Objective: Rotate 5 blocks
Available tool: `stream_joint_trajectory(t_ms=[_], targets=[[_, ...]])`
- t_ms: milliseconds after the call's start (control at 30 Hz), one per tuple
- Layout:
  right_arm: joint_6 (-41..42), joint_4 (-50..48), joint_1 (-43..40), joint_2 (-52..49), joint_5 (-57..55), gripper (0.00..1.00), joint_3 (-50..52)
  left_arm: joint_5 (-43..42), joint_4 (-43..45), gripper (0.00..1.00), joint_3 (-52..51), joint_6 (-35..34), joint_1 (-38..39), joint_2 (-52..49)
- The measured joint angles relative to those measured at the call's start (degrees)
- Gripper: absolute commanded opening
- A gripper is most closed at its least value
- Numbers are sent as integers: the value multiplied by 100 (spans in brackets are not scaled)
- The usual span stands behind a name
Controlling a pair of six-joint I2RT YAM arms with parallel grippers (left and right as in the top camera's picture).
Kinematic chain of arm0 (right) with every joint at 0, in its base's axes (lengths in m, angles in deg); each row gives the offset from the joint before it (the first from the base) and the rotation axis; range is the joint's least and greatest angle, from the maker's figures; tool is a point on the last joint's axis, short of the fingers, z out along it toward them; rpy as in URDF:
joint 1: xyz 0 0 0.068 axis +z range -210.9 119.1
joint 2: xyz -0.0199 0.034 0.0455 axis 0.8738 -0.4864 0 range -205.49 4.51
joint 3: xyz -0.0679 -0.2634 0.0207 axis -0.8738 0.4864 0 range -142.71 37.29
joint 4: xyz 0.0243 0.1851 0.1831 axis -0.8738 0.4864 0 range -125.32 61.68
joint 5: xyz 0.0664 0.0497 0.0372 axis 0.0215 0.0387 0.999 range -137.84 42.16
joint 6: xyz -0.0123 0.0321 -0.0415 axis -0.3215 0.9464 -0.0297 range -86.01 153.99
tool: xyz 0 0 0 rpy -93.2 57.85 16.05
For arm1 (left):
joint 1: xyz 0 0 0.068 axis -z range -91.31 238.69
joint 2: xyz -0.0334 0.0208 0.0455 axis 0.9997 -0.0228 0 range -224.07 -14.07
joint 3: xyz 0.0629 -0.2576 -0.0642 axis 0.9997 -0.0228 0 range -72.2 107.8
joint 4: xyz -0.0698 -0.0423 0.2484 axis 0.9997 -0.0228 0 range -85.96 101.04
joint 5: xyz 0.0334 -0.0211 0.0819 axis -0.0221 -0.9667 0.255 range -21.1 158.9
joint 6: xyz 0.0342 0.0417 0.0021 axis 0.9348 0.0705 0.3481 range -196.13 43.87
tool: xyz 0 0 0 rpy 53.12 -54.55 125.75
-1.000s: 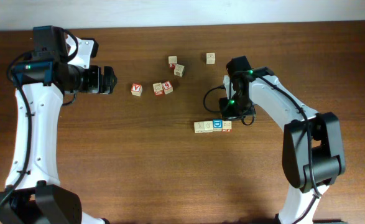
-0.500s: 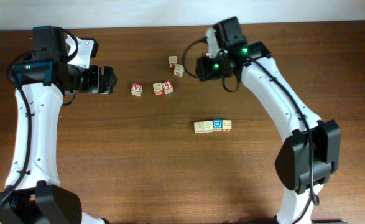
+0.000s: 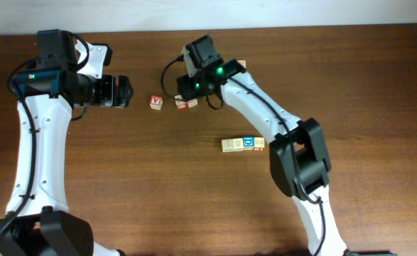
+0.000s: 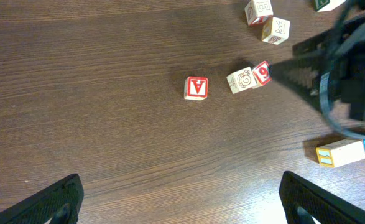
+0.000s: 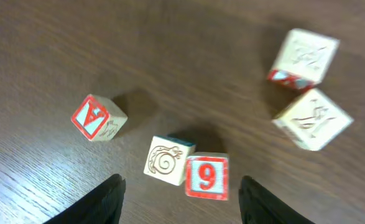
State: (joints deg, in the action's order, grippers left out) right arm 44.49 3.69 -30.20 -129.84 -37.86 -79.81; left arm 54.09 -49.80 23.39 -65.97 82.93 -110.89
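Below the right hand, released and holding nothing, the red "9" block sits touching a spiral-faced block on the tabletop; light, rigid, smooth wood, likely best pinched across its free opposite sides.

Right fingers now above 9 block, apparently

Overhead looks straight down; both wrist cameras share the 9 block
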Motion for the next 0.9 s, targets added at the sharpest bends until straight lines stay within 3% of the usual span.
stream_joint_trajectory(t_ms=[333, 900], targets=[[-13, 13, 13, -428, -337, 53, 0, 0, 2, 99, 0, 0, 0, -2], [-197, -55, 9, -514, -584, 53, -2, 0, 0, 99, 0, 0, 0, -2]])
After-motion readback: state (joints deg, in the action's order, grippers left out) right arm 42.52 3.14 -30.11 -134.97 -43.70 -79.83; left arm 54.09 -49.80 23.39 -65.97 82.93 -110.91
